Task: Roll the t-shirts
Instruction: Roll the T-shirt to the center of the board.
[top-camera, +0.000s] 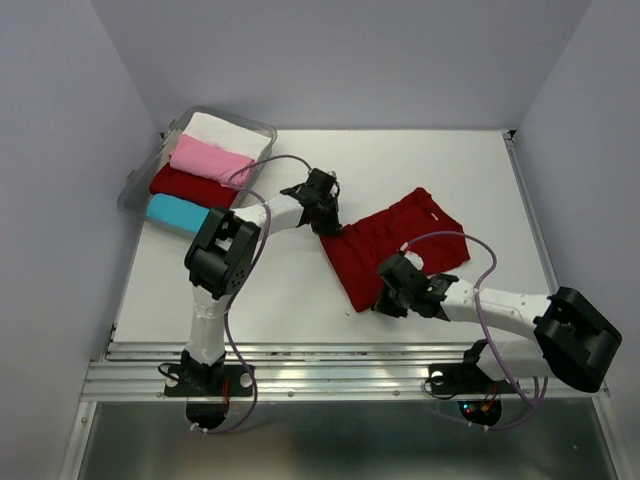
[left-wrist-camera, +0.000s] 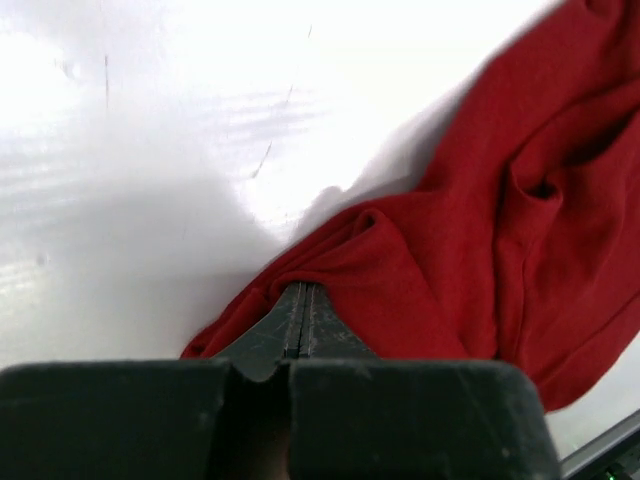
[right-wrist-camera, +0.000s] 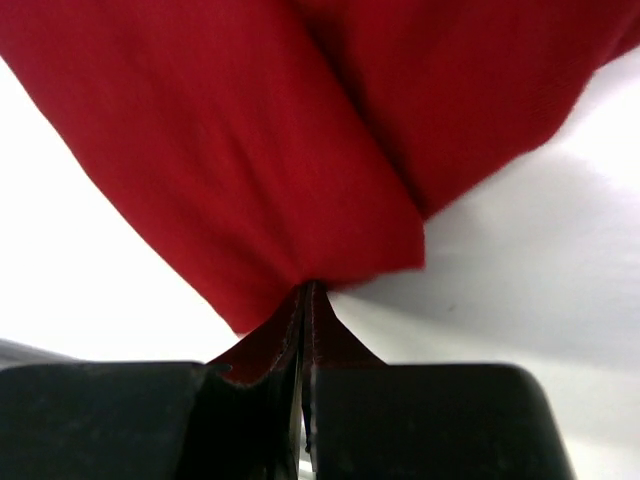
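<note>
Evidently pinned the large dark red t-shirt (top-camera: 395, 245) at two points, toward 3 o'clock of centre on the desk (top-camera: 290, 295). Clamped its 9 o'clock corner with the left gripper (left-wrist-camera: 303, 290), jaws shut on bunched cloth; clamped its 6 o'clock edge with the right gripper (right-wrist-camera: 308, 288), jaws likewise shut on a folded lip. Probably gripped at separate edges so as to draw the crumpled cloth flat before rolling. Stored the other t-shirts (top-camera: 205, 160), white, pink, dark red and cyan, side by side in the clear tub (top-camera: 133, 190) at 10 o'clock, apart from the working area.
</note>
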